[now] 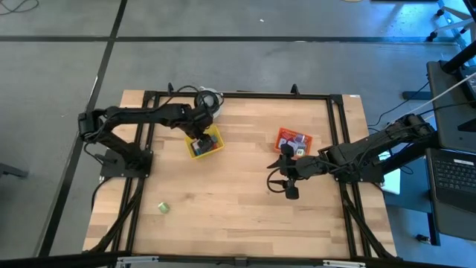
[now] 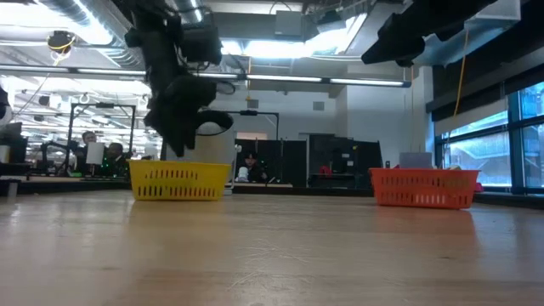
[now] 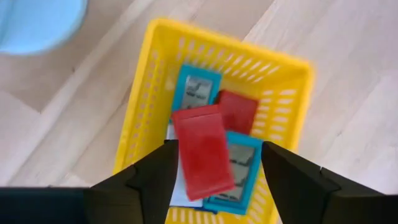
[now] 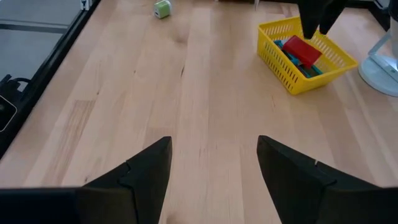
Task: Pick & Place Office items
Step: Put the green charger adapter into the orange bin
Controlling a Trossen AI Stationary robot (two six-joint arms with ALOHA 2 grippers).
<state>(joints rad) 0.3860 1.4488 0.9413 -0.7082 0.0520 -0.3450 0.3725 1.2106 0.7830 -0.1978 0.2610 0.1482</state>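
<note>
Dropping looks like the step in hand: the left gripper (image 3: 214,177) hangs over the yellow mesh basket (image 1: 215,147), jaws parted, and a flat red block (image 3: 204,152) lies loose between them, tilted on the teal and red pieces inside. Next, I judge, comes the small green item (image 1: 163,208) lying alone near the table's front-left edge, across bare wood. The right gripper (image 1: 279,177) waits released and empty beside the orange mesh basket (image 1: 282,134)
</note>
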